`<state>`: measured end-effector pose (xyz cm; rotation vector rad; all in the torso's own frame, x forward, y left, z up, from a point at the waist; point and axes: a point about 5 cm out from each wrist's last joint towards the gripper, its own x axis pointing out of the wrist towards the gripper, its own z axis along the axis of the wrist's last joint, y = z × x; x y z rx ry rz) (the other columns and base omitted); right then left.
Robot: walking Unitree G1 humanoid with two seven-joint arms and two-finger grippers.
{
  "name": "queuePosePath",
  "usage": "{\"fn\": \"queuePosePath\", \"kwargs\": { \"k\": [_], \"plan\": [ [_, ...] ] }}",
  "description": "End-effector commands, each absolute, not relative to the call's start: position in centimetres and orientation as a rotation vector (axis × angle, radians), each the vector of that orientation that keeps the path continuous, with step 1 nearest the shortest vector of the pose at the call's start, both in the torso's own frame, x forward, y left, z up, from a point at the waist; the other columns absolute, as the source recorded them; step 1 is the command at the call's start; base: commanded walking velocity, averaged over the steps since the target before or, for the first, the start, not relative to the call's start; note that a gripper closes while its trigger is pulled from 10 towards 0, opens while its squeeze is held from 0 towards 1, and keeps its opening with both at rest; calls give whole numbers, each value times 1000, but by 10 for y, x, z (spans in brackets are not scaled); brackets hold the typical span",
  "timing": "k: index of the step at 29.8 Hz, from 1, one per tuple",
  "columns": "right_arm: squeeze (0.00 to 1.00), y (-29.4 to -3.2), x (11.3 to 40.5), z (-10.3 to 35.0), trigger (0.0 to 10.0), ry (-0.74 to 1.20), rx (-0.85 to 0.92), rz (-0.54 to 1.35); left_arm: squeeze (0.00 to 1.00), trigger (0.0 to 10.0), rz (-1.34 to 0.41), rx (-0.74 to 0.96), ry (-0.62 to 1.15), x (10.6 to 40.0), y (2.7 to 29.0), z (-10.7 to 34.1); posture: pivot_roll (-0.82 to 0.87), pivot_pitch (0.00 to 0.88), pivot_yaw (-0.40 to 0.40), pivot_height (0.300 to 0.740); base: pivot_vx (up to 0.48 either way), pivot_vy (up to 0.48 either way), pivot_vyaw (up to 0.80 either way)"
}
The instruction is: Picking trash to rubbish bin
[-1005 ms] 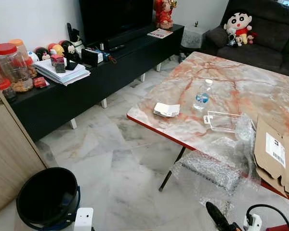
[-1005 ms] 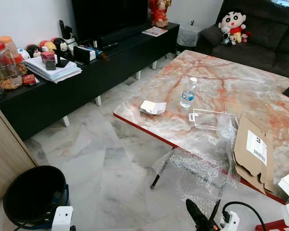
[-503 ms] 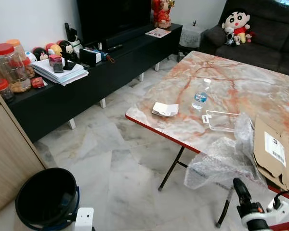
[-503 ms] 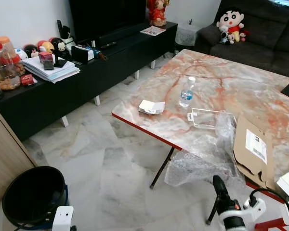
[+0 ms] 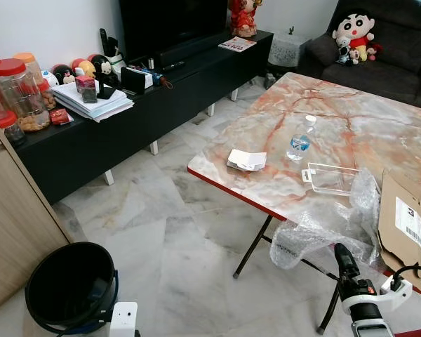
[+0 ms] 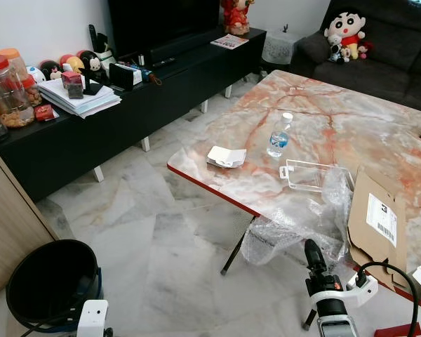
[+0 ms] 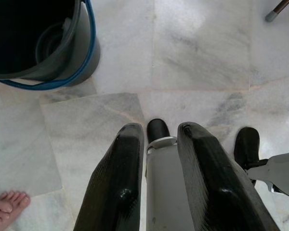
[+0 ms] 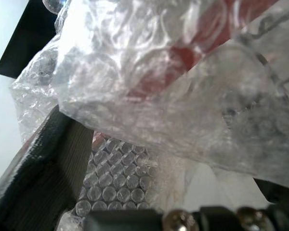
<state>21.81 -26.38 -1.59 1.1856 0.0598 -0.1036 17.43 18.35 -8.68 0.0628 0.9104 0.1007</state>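
The right gripper is open around the bubble wrap, which hangs off the near edge of the table. The left gripper hangs open above the floor, near the black bin.

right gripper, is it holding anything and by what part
The right gripper holds nothing yet; it is open around the bubble wrap's lower hanging edge, below the table's rim.
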Motion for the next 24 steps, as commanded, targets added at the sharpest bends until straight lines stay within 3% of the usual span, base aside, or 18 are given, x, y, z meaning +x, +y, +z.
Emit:
{"fn": "queuePosePath", "kwargs": {
  "k": [1,8,9,10,24],
  "plan": [
    [0,-268,221,-11,10000,27,1184,-106,0,10000,96,55,922,173,182,-88,-186,0,-91,740,0,0,0],
    [0,-264,222,-11,10000,30,1182,-101,0,10000,94,55,920,173,181,-88,-186,0,-93,740,0,0,0],
    [0,-264,223,-11,3765,31,1182,-102,0,10000,94,56,919,173,181,-88,-186,0,-93,740,0,0,0],
    [0,-265,223,-11,0,30,1183,-104,0,10000,94,56,919,174,181,-88,-186,0,-93,740,0,0,0],
    [0,-263,228,-9,0,22,1184,-106,0,10000,97,53,919,174,180,-88,-186,0,-95,740,0,0,0]
  ]
}}
